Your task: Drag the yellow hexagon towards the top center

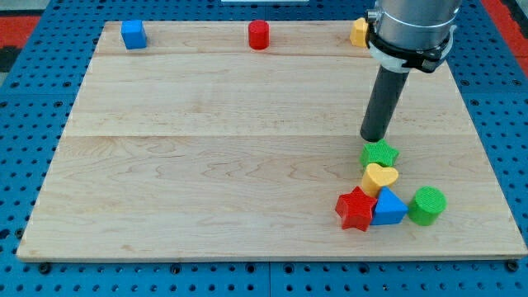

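The yellow hexagon (pixel 358 32) sits at the top right of the wooden board (pixel 206 165), partly hidden behind the arm's grey body. My tip (pixel 375 137) rests on the board at the right, well below the yellow hexagon and just above the green star (pixel 379 153). The red cylinder (pixel 259 35) stands at the top centre of the board, to the left of the yellow hexagon.
A blue cube (pixel 133 34) sits at the top left. Below my tip is a cluster: green star, yellow heart (pixel 379 176), red star (pixel 355 209), blue triangle (pixel 389 207) and green cylinder (pixel 426 205). The board lies on a blue pegboard.
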